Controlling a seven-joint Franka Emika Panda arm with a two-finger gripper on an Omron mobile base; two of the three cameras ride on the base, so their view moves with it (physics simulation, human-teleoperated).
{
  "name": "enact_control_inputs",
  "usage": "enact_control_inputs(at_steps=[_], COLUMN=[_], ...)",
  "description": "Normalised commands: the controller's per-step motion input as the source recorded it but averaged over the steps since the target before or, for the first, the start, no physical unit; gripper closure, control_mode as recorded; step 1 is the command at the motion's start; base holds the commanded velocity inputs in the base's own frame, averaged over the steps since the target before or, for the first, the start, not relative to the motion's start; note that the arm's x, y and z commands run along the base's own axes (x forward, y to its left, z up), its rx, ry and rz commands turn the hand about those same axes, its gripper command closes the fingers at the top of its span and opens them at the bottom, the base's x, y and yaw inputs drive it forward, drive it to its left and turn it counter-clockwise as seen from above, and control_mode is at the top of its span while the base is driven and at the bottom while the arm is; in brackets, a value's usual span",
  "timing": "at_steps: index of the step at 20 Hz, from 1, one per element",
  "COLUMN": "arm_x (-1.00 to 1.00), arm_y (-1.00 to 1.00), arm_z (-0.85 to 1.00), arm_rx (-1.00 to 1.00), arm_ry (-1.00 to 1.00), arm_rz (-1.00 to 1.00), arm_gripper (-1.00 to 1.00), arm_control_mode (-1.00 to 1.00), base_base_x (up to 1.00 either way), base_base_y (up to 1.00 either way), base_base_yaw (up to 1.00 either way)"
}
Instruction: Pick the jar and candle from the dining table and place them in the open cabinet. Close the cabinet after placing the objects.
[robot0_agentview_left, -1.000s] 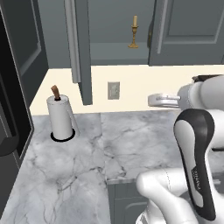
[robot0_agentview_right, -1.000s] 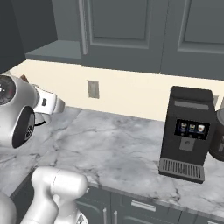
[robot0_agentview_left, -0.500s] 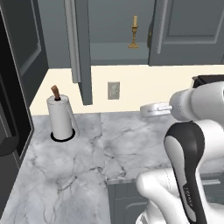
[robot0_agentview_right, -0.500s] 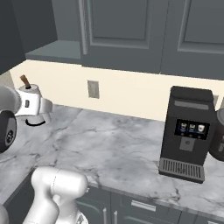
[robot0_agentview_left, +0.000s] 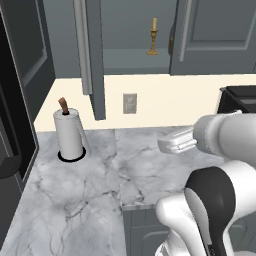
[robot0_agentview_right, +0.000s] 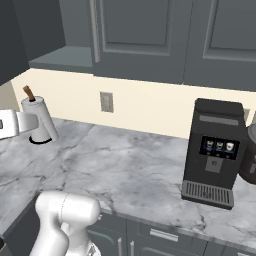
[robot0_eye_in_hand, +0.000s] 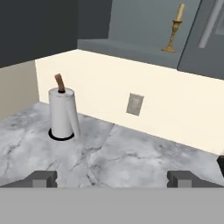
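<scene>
At the left, a paper-towel roll (robot0_agentview_left: 69, 135) stood on the marble counter (robot0_agentview_left: 100, 190). The candle (robot0_agentview_left: 153, 37) was seen upright on the shelf of the open cabinet (robot0_agentview_left: 125, 55). Further right, the gripper (robot0_eye_in_hand: 111, 178) was held above the counter, jaws spread fully and empty. No jar was visible. A careless swing could strike the cabinet door (robot0_agentview_left: 95, 55).

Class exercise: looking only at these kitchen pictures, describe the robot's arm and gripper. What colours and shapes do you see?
The arm is made of glossy white, rounded tube-like segments, with a dark, almost black curved band at a joint low in the left base view. A pale grey-white blocky hand sticks out from it. The gripper ends in two small, dark grey, square fingertips. No cables are visible, but the dark band has a small printed marking.
</scene>
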Motion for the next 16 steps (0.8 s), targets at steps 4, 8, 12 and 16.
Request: enact_control_inputs(at_steps=[4, 8, 12, 16], arm_x=[-0.39, -0.44, -0.36, -0.34], arm_y=[0.21, 0.24, 0.23, 0.24], arm_z=[0.12, 0.06, -0.02, 0.00], arm_rx=[-0.16, -0.15, -0.10, -0.12], arm_ry=[-0.18, -0.15, -0.08, -0.08], arm_rz=[0.11, 0.11, 0.13, 0.11], arm_gripper=[-1.00, -1.00, -1.00, -1.00], arm_control_mode=[-1.00, -1.00, -1.00, -1.00], base_base_x=[0.00, 0.00, 0.00, 0.00], base_base_y=[0.00, 0.00, 0.00, 0.00], base_base_yaw=[0.00, 0.00, 0.00, 0.00])
